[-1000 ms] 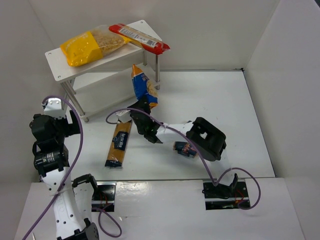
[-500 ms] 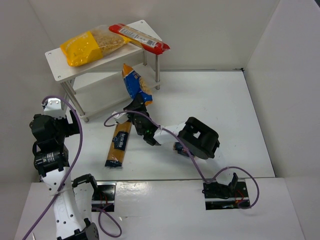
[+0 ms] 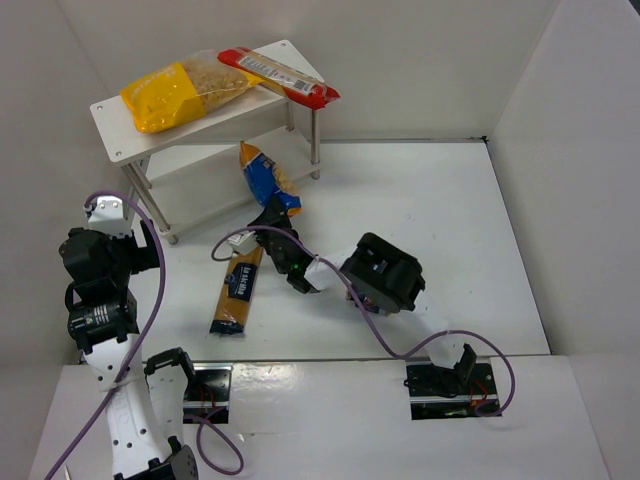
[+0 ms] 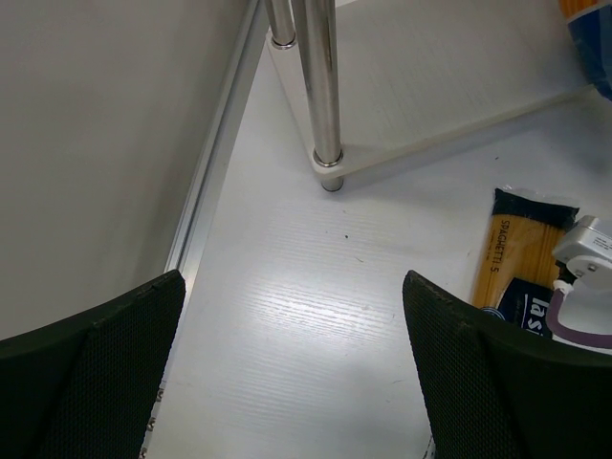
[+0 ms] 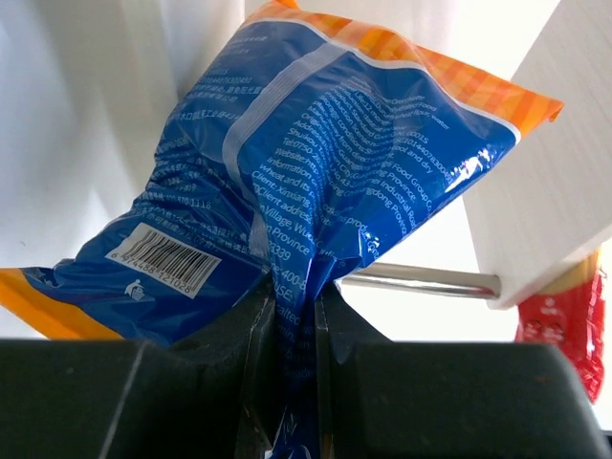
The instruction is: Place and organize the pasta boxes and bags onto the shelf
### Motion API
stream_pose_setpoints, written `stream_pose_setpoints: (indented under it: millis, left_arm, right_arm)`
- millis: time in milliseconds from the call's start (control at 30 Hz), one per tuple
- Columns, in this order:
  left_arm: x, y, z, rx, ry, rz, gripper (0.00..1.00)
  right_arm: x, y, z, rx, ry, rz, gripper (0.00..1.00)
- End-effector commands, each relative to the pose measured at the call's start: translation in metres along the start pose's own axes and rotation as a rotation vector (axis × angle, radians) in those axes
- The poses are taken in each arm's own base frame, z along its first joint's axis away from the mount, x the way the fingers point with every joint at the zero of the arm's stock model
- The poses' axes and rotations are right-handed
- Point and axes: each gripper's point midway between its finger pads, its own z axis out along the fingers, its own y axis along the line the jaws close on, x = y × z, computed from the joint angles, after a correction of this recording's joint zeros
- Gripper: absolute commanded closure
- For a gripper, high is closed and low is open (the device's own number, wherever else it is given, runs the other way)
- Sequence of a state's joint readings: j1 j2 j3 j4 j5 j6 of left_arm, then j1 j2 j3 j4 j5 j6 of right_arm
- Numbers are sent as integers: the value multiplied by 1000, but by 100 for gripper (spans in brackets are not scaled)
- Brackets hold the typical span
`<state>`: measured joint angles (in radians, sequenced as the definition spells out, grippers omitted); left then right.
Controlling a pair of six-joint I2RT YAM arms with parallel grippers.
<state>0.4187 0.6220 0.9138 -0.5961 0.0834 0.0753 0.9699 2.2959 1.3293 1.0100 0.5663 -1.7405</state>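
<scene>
My right gripper (image 3: 272, 213) is shut on the lower fold of the crinkly blue-and-orange bag (image 3: 262, 172) and holds it upright at the right front of the white shelf (image 3: 115, 125), level with its lower tier. In the right wrist view the bag (image 5: 325, 163) is pinched at the gripper (image 5: 295, 316). The yellow clear bag (image 3: 170, 92) and the long red pack (image 3: 280, 75) lie on the top tier. The orange-brown spaghetti pack (image 3: 236, 287) lies on the table. My left gripper (image 4: 287, 382) is open and empty above the table by a shelf leg (image 4: 320, 86). The dark blue box is mostly hidden.
White walls stand close on the left, back and right. The right arm (image 3: 380, 275) stretches low across the middle of the table, its purple cable trailing. The left arm (image 3: 100, 265) is folded near the left wall. The shelf's lower board (image 4: 430, 86) is bare where it shows.
My right gripper has carried the blue-and-orange bag left and back, closer to the shelf's lower tier, and the arm has reached further left. The left arm has not moved.
</scene>
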Motion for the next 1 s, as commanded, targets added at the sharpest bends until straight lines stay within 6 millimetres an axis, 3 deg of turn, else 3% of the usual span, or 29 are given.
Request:
stream_pose_setpoints:
  millis: [0, 300, 533, 833, 867, 933, 967]
  left_arm:
    - [-7, 1, 2, 1, -32, -2, 0]
    - [-4, -1, 4, 12, -24, 7, 0]
    - [-4, 0, 4, 12, -25, 3, 0]
    - [0, 3, 5, 7, -6, 4, 0]
    - [0, 3, 5, 7, -6, 4, 0]
    - [0, 3, 5, 7, -7, 0, 0]
    - [0, 3, 5, 7, -7, 0, 0]
  right_arm:
    - [32, -150, -18, 535, 46, 346, 100]
    - [35, -173, -20, 622, 18, 482, 100]
    - [39, -188, -9, 623, 5, 604, 100]
    - [70, -218, 24, 603, 81, 819, 100]
    - [63, -209, 34, 552, 74, 838, 100]
    - [70, -215, 39, 548, 95, 881, 100]
    - [63, -204, 47, 497, 92, 896, 100]
